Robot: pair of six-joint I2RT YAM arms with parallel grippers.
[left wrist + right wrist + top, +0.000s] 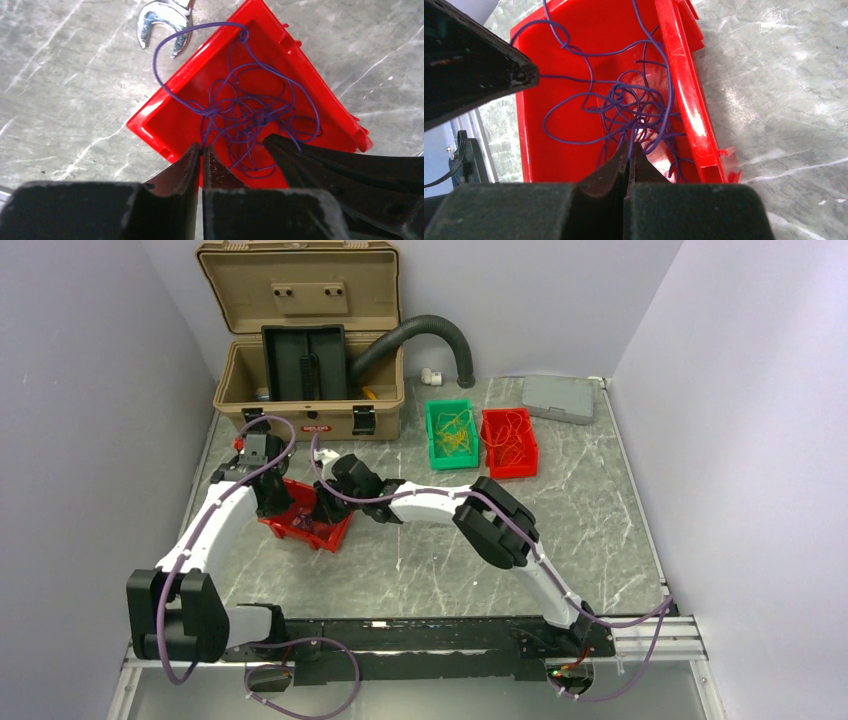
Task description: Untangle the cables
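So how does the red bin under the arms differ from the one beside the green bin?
The near red bin holds a purple wire tangle; the far red bin holds orange wires. The near one lies skewed to the table; the far one sits roughly square beside the green bin. Left tool and right tool pinch the near bin's tangle; nothing touches the far bin. Both are open red plastic bins.
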